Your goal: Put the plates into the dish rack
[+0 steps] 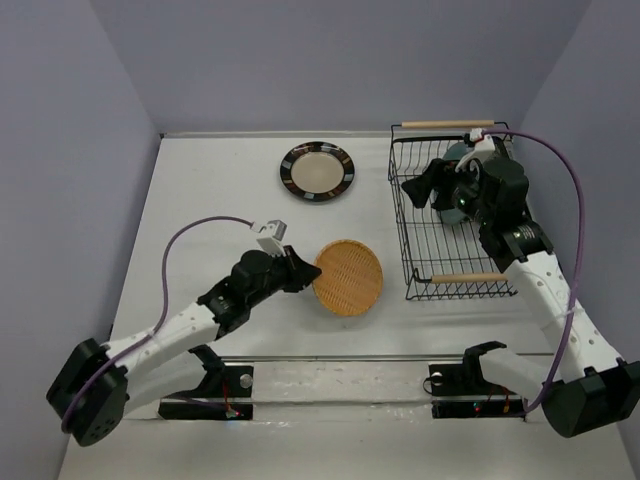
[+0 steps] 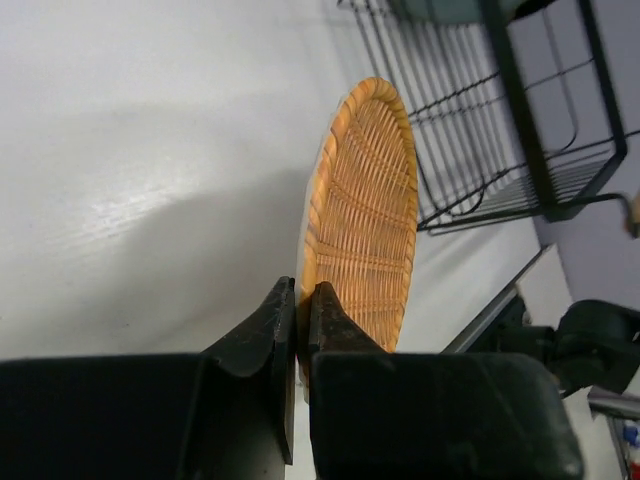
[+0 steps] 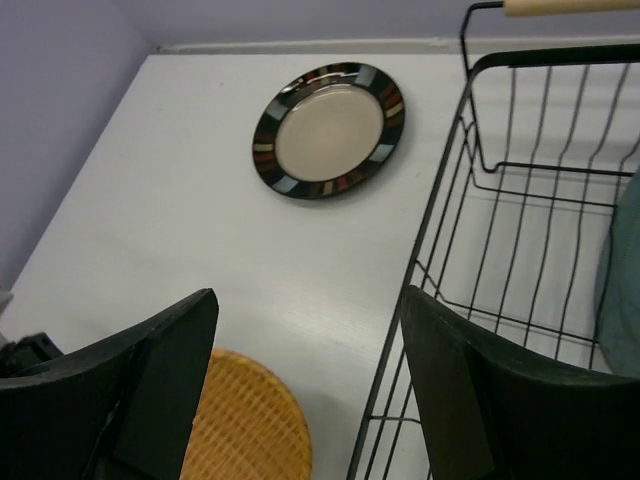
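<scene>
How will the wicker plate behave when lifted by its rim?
Probably light: the wicker plate is thin woven fibre. The left hand pinches only its rim, so it may sag or pivot. The rough weave likely resists slipping.

1. Wicker plate (image 2: 362, 215): you see only a narrow strip of the rim portion between the left gripper's (image 2: 303, 300) jaws; the fingers cover the rest.
2. Teal plate (image 3: 622, 290): right of the right gripper's (image 3: 308, 296) jaws, you see a blurred sliver only, cut by the frame edge.
3. Dish rack (image 3: 470, 230): cut off right of and below those jaws.
</scene>
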`<state>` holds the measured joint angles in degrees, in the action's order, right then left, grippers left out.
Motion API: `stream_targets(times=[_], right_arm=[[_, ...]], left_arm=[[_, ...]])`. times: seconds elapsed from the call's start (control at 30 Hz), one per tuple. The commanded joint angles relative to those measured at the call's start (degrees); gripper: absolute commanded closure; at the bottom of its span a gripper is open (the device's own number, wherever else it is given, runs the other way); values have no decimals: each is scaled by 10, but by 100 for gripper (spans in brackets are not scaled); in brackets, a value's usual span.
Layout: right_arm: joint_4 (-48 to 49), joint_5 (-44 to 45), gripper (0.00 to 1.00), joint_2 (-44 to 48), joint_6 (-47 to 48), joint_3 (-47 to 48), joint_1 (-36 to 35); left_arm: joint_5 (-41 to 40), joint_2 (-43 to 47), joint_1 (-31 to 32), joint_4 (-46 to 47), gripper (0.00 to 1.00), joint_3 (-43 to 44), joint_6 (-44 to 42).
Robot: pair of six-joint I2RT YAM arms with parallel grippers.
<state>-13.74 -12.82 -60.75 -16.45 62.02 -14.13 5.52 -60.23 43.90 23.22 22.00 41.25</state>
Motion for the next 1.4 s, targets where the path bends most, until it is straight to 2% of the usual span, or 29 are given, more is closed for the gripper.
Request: stream_targets(times=[0.0, 0.13, 0.27, 0.4, 0.57, 0.77, 0.87, 0.97, 1.0, 1.07, 1.1, 1.13, 1.23, 1.27, 1.33, 1.37], right_arm=[[14, -132, 21, -3, 5, 9, -28], [22, -191, 19, -30, 12, 15, -57], [28, -228, 18, -42, 12, 11, -69], [34, -279, 15, -55, 15, 3, -74], [68, -330, 15, -68, 2, -11, -106], [84, -323, 15, -87, -9, -23, -111], [126, -345, 15, -91, -25, -42, -117], [170, -377, 28, -103, -46, -50, -124], [186, -401, 44, -112, -62, -54, -130], [226, -417, 65, -118, -82, -63, -130], [237, -425, 88, -120, -97, -65, -130], [243, -418, 93, -119, -102, -62, -130], [231, -369, 93, -104, -95, -52, -130], [211, -352, 93, -99, -90, -47, -130], [182, -282, 93, -81, -68, -23, -130], [158, -259, 93, -75, -63, -14, -130]], left_arm=[[-87, 142, -28, -72, 94, 51, -20], [-92, 229, -63, -135, 94, 98, -40], [-73, 253, -88, -144, 94, 134, -48], [10, 253, -117, -115, 94, 151, -36], [51, 236, -130, -66, 94, 145, -17], [94, 242, -131, -37, 94, 152, -2], [110, 242, -131, -31, 94, 155, -2], [120, 238, -131, -18, 94, 147, 5], [128, 236, -131, -15, 94, 146, 6], [131, 225, -131, -13, 94, 148, 8], [130, 223, -131, -14, 94, 149, 8], [130, 216, -131, -17, 85, 151, 6], [119, 204, -131, -47, 56, 174, -20], [114, 198, -131, -82, 32, 182, -32], [88, 195, -131, -140, 9, 208, -74], [75, 196, -131, -157, 4, 215, -85]])
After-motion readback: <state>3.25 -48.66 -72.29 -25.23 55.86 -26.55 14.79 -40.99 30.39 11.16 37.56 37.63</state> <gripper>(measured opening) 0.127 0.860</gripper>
